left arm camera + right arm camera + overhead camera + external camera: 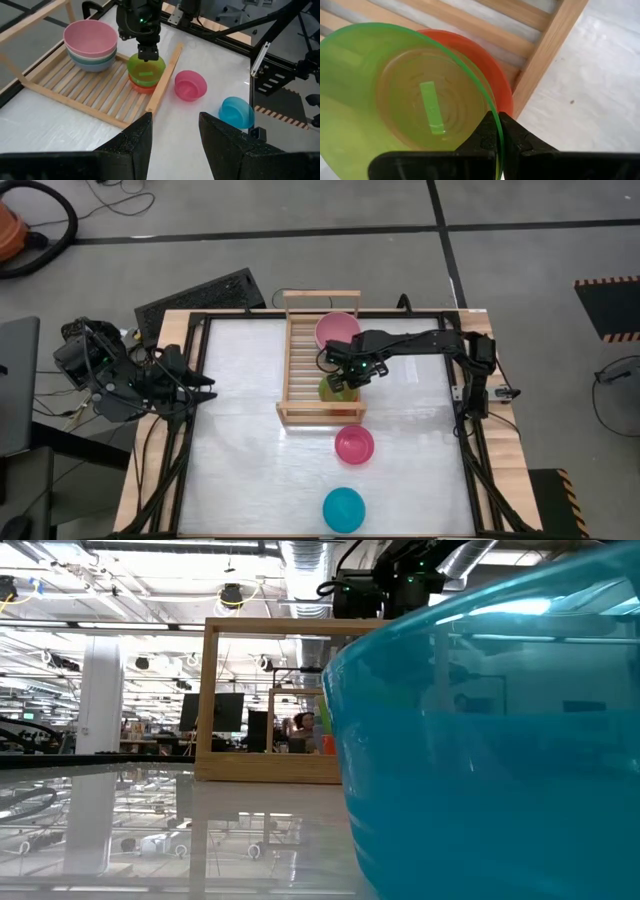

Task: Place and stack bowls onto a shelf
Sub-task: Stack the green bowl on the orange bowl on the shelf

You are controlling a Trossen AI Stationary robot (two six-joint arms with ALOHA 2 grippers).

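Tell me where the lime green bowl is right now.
The lime green bowl sits nested on the orange-red bowl on the shelf, by its right rail, with the right tool shut on its rim.

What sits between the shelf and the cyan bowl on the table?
The magenta bowl sits between the shelf and the cyan bowl, seen in the high view.

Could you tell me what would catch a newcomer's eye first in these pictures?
Most striking is the right tool pinching the rim of the lime green bowl, which sits in the orange-red bowl on the wooden shelf. Next to them on the shelf stands a stack of larger bowls topped by the light pink bowl. On the white table beyond the shelf's end lie the magenta bowl and the cyan bowl.
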